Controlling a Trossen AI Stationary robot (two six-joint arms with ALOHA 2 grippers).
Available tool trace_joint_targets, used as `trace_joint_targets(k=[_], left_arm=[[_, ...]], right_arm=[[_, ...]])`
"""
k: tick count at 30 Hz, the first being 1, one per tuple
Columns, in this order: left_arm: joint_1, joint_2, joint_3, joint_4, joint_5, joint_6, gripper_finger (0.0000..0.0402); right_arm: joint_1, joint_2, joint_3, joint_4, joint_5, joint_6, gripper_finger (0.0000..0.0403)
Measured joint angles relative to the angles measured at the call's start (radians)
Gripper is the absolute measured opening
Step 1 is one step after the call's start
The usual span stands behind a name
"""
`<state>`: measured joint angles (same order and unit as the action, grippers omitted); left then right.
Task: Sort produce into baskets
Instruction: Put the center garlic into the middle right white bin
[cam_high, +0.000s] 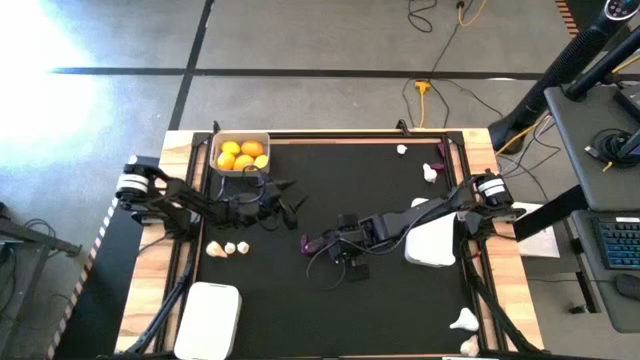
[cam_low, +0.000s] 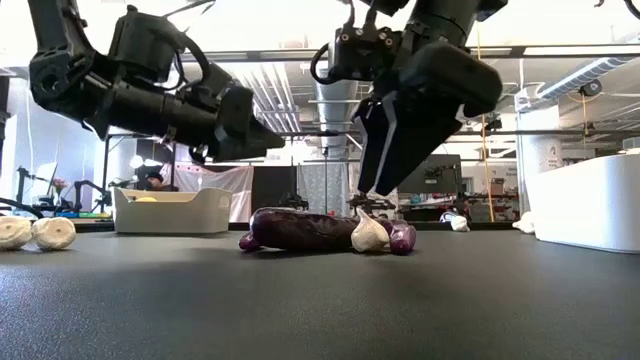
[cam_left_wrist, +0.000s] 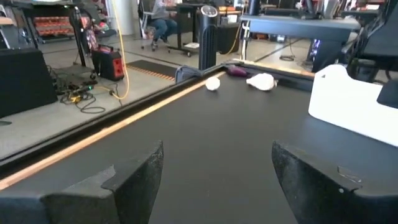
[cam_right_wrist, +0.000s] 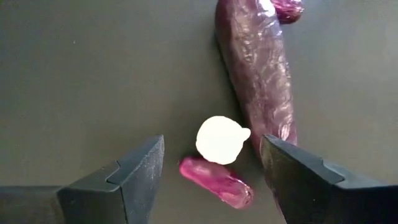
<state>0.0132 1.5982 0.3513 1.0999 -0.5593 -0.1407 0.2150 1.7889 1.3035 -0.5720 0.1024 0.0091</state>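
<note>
The tray (cam_high: 241, 153) at eleven o'clock on my black table (cam_high: 330, 310) holds five or so yellow-orange citrus fruits (cam_high: 243, 155); the white tray (cam_high: 208, 319) at seven o'clock and the white tray (cam_high: 434, 244) at three o'clock show nothing inside from above (my right arm crosses the latter).

My right gripper (cam_right_wrist: 214, 163) hangs tilted over the table's middle, fingers spread with nothing between them but air, straddling a white garlic bulb (cam_right_wrist: 221, 139). The bulb sits touching the large eggplant (cam_right_wrist: 258, 68), with a tiny eggplant (cam_right_wrist: 216, 181) just beside it, toward my wrist, and another tiny one (cam_right_wrist: 287, 7) at the big one's far end.

My left gripper (cam_high: 290, 197) hovers near the citrus tray at ten o'clock, fingers (cam_left_wrist: 134, 180) wide apart and empty.

Three bulbs (cam_high: 228, 248) lie at nine o'clock, two more (cam_high: 464, 332) at five o'clock, and two (cam_high: 416, 161) at one o'clock.
</note>
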Motion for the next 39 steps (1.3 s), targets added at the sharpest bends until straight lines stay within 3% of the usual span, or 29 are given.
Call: trace_joint_targets(k=[10, 22, 39], left_arm=[[0.0, 0.087, 0.041, 0.018, 0.001, 0.007, 0.0283], [-0.006, 0.208, 0.051, 0.082, 0.001, 0.033, 0.0283], [-0.006, 0.401, 0.172, 0.139, 0.001, 0.093, 0.0283]], right_arm=[[0.006, 0.007, -0.022, 0.037, 0.015, 0.102, 0.0256], [-0.012, 0.078, -0.062, 0.048, 0.053, 0.113, 0.0244], [-0.028, 0.075, -0.065, 0.11, 0.053, 0.18, 0.0224]])
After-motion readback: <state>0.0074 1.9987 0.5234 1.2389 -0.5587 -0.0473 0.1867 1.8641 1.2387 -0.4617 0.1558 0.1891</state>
